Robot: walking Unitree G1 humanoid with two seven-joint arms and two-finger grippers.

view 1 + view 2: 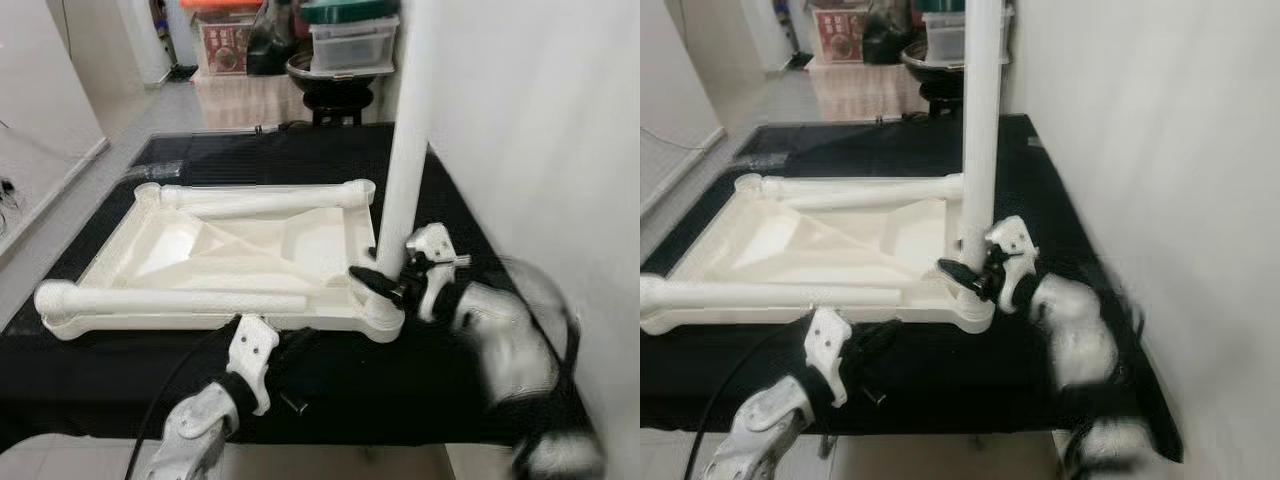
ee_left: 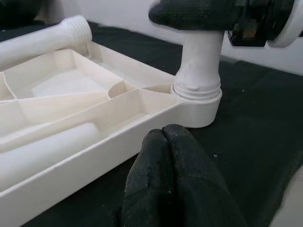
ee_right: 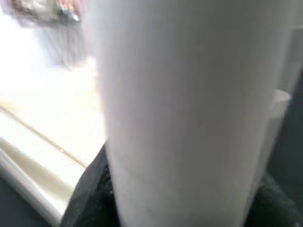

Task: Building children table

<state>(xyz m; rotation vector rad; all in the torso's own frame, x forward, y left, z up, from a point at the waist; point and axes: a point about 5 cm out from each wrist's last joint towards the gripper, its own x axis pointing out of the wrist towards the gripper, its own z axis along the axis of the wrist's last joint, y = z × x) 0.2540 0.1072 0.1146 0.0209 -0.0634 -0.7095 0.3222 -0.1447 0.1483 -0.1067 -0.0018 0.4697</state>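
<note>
Left gripper [image 1: 285, 368], fingers pressed together and empty, is resting on the black mat [image 1: 470, 210] at 6 o'clock. Right gripper [image 1: 385, 280] is clamping the upright white leg [image 1: 408, 140] at the tabletop's [image 1: 240, 250] near-right corner socket [image 1: 385, 318]; best kept vertical while twisting, seemingly not fully seated. Two loose legs [image 1: 260, 198] are lying along the inverted top's edges, one toward 12, one toward 6.

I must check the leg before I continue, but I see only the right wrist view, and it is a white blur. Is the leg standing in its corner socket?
Observer: Yes. The upright leg stands in the near right corner socket of the upturned tabletop.
Operator: Where is my right end effector?
Observer: The right end effector is closed around the leg's base, just above the socket.
Operator: And the left one?
Observer: The left end effector is shut and holds nothing, near the tabletop's front edge on the black mat.
</note>
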